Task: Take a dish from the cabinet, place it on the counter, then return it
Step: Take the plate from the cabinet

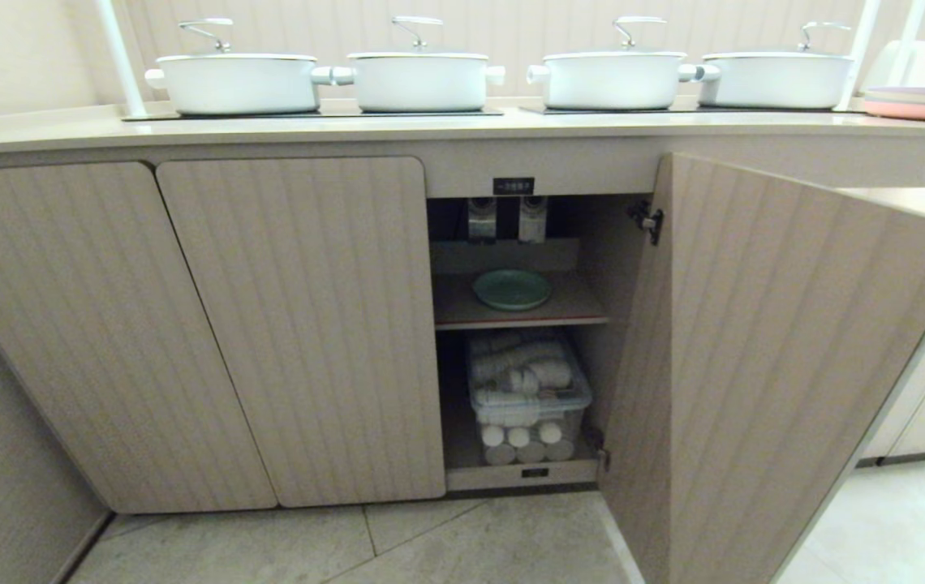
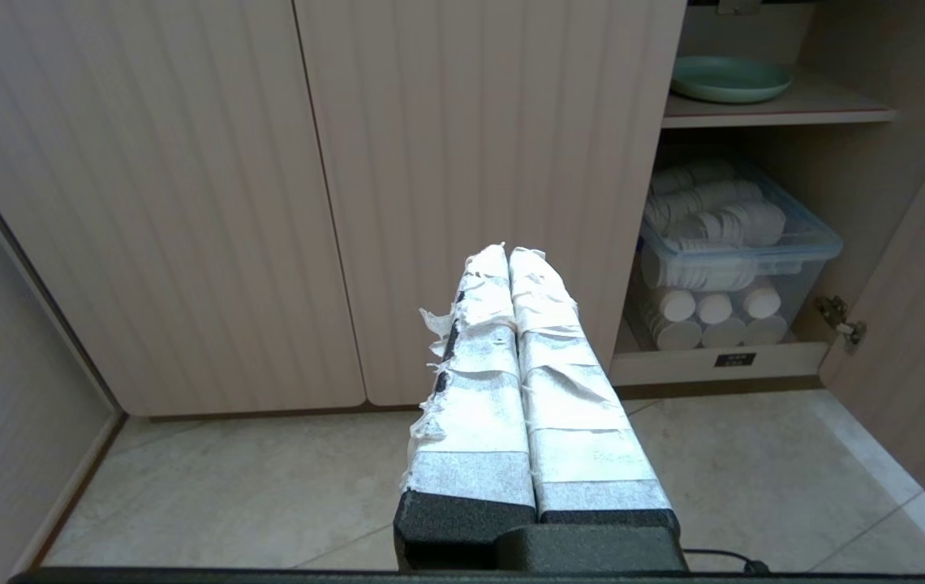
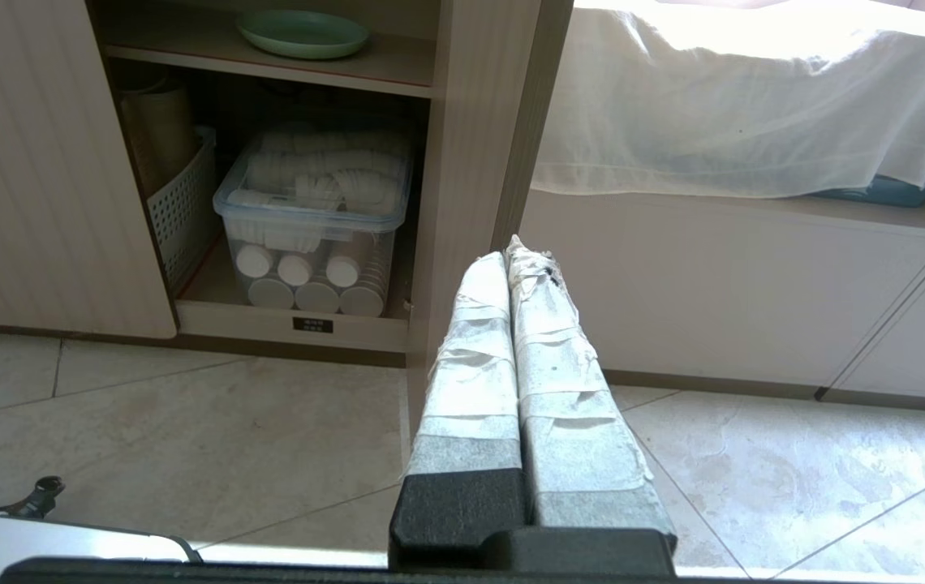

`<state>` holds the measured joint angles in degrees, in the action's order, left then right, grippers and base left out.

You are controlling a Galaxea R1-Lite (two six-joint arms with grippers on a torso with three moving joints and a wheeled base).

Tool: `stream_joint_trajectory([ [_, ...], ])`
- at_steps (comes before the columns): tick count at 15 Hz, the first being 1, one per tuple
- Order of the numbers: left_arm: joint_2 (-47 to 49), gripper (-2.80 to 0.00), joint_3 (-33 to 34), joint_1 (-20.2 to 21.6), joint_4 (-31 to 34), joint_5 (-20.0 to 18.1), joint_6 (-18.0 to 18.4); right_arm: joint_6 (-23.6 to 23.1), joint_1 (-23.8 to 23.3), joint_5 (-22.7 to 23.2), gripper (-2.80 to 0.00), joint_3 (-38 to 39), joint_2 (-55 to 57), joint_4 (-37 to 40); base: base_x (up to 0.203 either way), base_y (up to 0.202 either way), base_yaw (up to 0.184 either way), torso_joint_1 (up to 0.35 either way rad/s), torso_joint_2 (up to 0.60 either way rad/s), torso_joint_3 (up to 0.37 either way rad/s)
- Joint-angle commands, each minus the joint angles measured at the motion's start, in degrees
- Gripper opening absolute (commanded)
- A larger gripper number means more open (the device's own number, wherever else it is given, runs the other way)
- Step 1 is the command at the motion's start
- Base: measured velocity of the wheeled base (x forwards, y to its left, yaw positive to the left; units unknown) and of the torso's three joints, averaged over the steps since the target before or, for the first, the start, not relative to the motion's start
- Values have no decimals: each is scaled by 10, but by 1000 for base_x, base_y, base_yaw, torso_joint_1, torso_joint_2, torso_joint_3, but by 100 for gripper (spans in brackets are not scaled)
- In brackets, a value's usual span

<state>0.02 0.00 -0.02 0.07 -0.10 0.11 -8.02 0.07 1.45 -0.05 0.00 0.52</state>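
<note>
The dish [image 1: 512,289] lies flat on the inner shelf [image 1: 576,309] of the cabinet [image 1: 516,215], just right of centre in the head view; the door [image 1: 763,365] stands swung open at the right.

Neither arm appears in the head view. The left gripper [image 2: 509,253] and the right gripper [image 3: 507,258] both have their taped fingers pressed together, holding nothing, held level and pointing forward (well short of the shelf).

Key relation: from the right gripper the dish [image 3: 303,32] sits at upper left; from the left gripper [image 2: 730,78], at upper right. Which arm is nearer cannot be determined. The dish is round, so no long axis governs approach; the rim edge facing out is the likely grasp point.
</note>
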Motion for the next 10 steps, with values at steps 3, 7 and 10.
stream_joint_trajectory([
  [3,0,-280,0,0,0,0,0,-1,0,0,-280,0,0,0,0,0,0,0,0,0],
  [7,0,-280,0,0,0,0,0,-1,0,0,-280,0,1,0,0,0,0,0,0,0],
  [10,0,-280,0,0,0,0,0,-1,0,0,-280,0,1,0,0,0,0,0,0,0],
])
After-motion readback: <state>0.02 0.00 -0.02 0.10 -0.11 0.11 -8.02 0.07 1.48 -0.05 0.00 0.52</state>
